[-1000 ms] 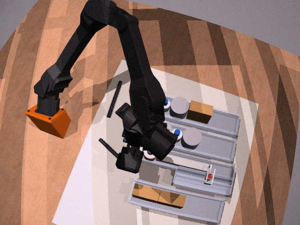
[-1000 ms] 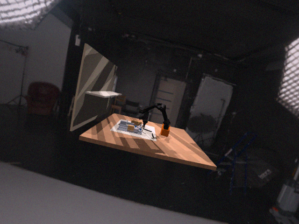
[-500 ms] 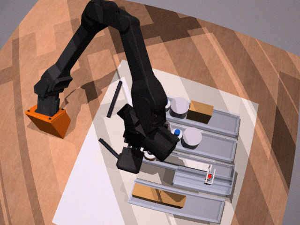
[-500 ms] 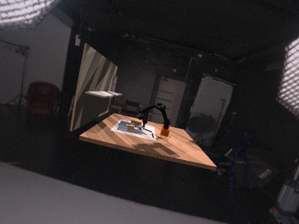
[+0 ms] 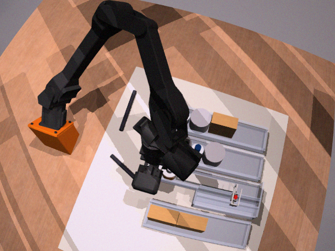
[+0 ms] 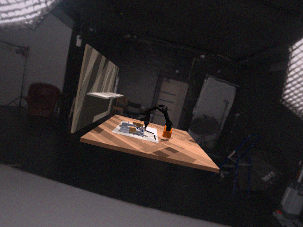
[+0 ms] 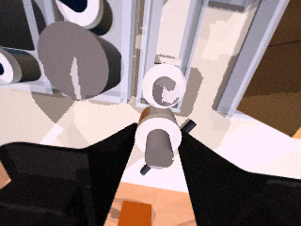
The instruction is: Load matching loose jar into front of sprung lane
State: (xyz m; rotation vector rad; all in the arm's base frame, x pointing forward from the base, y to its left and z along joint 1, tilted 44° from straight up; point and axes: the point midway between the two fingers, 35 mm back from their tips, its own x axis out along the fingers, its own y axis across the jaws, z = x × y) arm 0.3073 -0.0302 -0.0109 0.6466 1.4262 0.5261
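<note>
My gripper point(image 7: 157, 130) is shut on a jar point(image 7: 159, 150) with a white shoulder, grey cap and orange-brown body. The held jar is tilted, its cap leaning back toward me, just in front of the sprung lane point(image 5: 181, 184) point(image 7: 193, 40); its exact height is not clear. The lane jar point(image 5: 169, 174) point(image 7: 164, 87), with a white top, stands at the lane's front end, directly beyond the held jar in the wrist view. Whether the two jars touch cannot be told. The arm hides the fingertips in the top view. The low front stop is mostly hidden by the jars.
Neighbouring lanes hold grey cylinders point(image 5: 200, 117) point(image 5: 214, 151) point(image 7: 72, 58), a blue-capped jar point(image 5: 197, 148) and a tan box point(image 5: 224, 121). Two tan boxes point(image 5: 163, 214) point(image 5: 191, 221) stand in the other side's lane. A red marker point(image 5: 235, 197) is near the sprung lane's rear. Dark bars point(image 5: 127, 110) point(image 5: 121, 165) lie in front.
</note>
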